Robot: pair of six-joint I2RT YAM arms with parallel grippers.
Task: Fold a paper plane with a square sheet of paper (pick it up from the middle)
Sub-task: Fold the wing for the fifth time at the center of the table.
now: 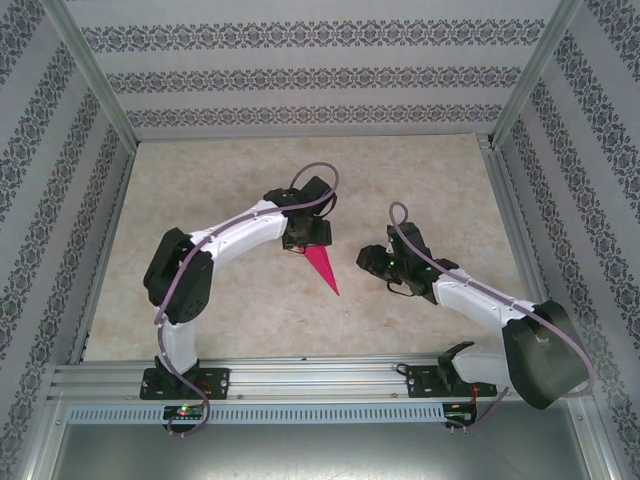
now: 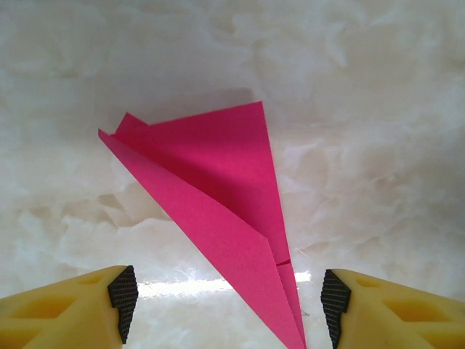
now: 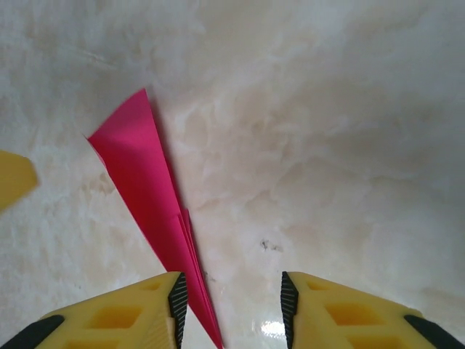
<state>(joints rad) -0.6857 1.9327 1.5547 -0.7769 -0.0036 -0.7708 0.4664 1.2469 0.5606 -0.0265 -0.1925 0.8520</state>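
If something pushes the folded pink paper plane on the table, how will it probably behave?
The paper plane looks thin and light, so it would probably slide on the glossy table. Its stacked folds likely stiffen it lengthwise, yet the sharp tip may crumple if struck. The layers gape slightly at the wide end, so they might spring open.

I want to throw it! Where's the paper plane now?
In the top view, the plane lies on the table, its wide end by the left end effector, the right end effector just to its right.
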